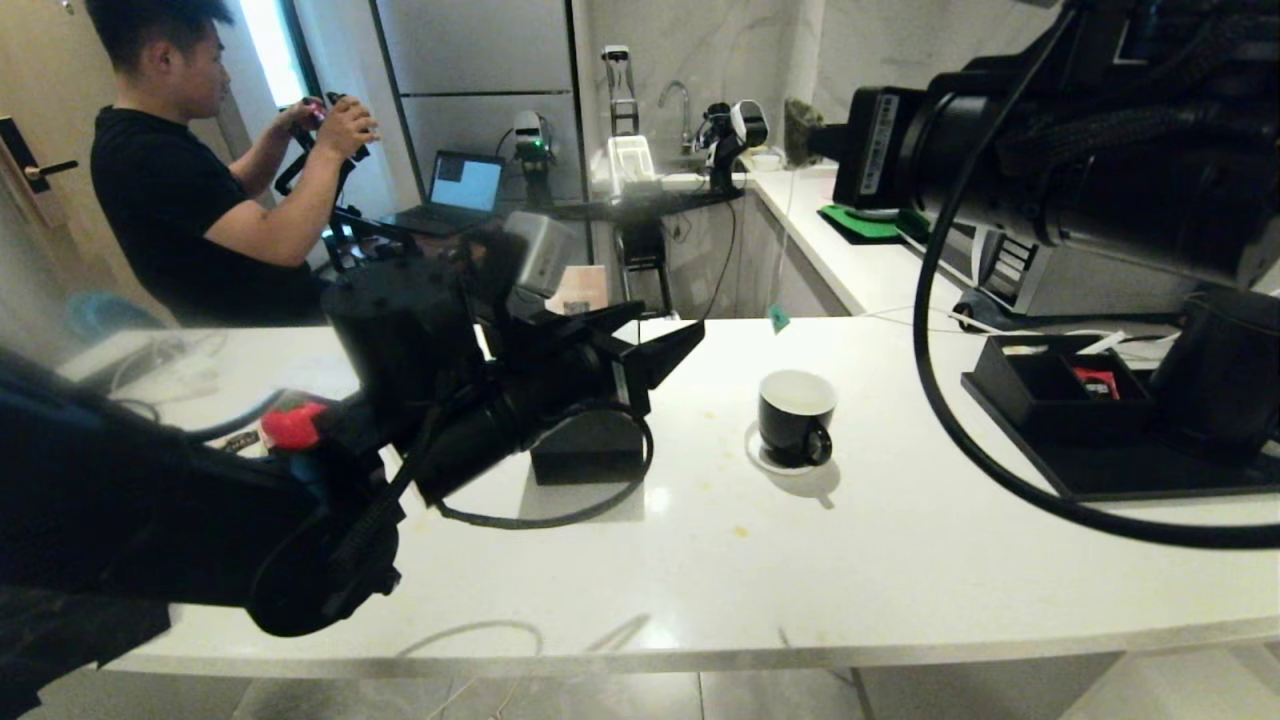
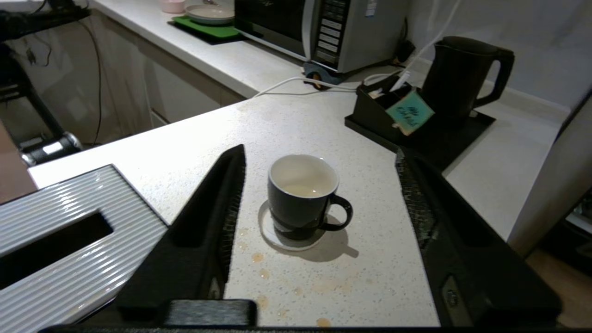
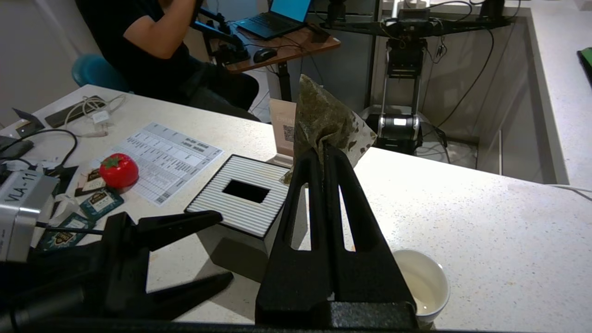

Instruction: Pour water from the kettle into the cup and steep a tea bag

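White speckled stone makes up the counter (image 1: 900,560), which runs round a corner toward a microwave (image 2: 319,27) at the back. Nearest the robot, the left gripper (image 1: 655,345) hovers well above the counter with its fingers (image 2: 208,222) spread wide and nothing between them; the cup (image 1: 795,415) shows in the gap between them in the left wrist view. Just beside that gripper sits a square black box (image 3: 243,194) with a ribbed white top and a slot. The cup stands on its small white saucer (image 2: 277,238) in the middle of the counter, pale liquid at its bottom and brownish drips on the stone near it. Above the cup, the right gripper (image 3: 323,150) has its fingers pressed together on a tea bag (image 3: 323,120), whose paper tag (image 2: 409,113) dangles on a string. Further right, the kettle (image 2: 462,76) stands upright on a black tray (image 2: 444,143), behind a compartmented holder (image 1: 1040,385). Beyond the counter a person (image 1: 190,200) in a black shirt sits near a laptop (image 1: 460,190).
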Robot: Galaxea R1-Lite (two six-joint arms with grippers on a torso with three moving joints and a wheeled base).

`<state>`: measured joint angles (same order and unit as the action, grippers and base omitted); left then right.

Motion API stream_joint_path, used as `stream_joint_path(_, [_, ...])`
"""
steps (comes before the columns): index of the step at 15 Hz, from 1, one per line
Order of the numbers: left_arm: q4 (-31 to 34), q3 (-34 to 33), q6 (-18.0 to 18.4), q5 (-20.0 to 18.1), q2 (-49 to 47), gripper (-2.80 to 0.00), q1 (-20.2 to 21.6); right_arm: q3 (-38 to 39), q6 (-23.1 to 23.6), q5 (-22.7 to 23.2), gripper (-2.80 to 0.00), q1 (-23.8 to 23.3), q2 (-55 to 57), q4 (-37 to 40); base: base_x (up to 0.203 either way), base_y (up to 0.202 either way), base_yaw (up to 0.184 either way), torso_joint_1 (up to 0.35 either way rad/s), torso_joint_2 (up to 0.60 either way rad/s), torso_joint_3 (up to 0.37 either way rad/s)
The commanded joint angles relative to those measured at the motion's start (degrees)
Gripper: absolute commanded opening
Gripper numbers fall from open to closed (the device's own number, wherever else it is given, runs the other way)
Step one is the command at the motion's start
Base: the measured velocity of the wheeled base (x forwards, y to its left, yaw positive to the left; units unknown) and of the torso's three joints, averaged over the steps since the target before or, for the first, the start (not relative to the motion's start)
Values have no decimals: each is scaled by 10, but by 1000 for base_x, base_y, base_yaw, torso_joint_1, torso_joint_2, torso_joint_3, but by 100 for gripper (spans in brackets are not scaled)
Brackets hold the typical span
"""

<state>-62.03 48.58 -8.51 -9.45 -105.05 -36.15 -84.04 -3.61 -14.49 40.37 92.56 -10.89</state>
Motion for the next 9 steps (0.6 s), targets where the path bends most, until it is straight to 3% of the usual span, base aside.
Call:
stream_joint_path(1, [-4,3,4,0,0,0,-8,-2,0,-1,-280,6,2,-1,0,0,0,0,0,0])
stream_joint_path(9, [-5,3,12,24,2,0,-39,-2,1,-1,-280,15,2,-2,0,0,0,0,0,0])
